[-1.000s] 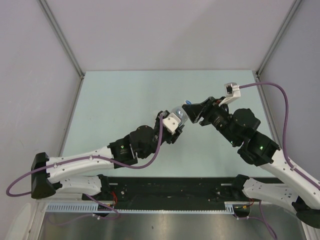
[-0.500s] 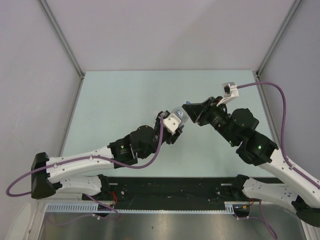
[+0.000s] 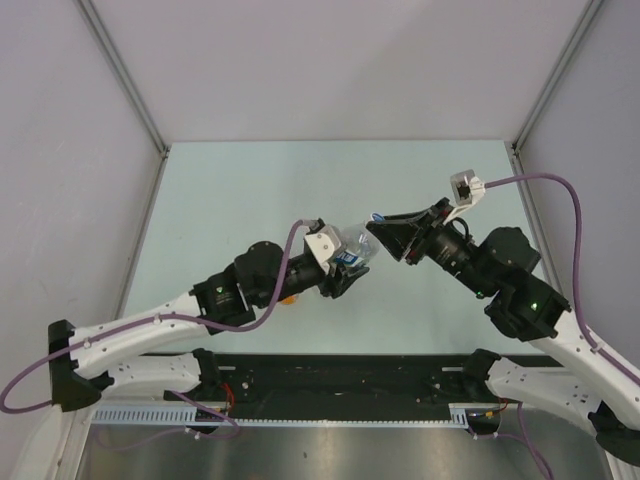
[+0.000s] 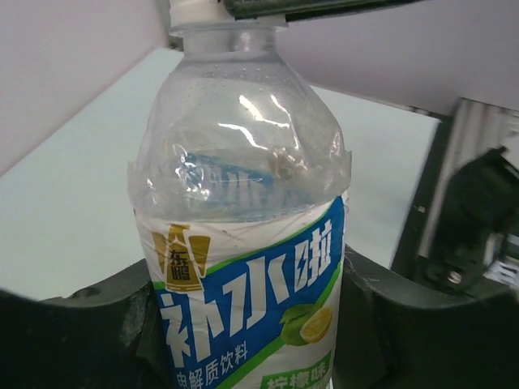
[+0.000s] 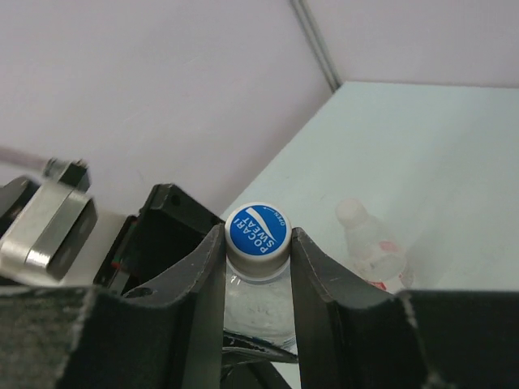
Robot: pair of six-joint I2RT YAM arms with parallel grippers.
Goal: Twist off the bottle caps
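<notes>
my right claw (image 5: 258,250) pinching blue cap (image 5: 257,230) from both sides, left claw (image 4: 243,340) clamped on blue-white label bottle (image 4: 243,203) body, over the tabletop (image 3: 230,200), only right wrist view shows second bottle (image 5: 373,250), white cap (image 5: 353,213), on tabletop beyond

We find the bottle (image 4: 243,203) between the two fingers of the left gripper (image 3: 345,265), with its top end towards the right gripper (image 3: 382,235). The cap (image 5: 257,229) sits on this top end, between the right gripper's fingers and touching both. Beyond the right gripper, to the right in its wrist view, another bottle (image 5: 369,243) stands on the desk (image 5: 438,162).
</notes>
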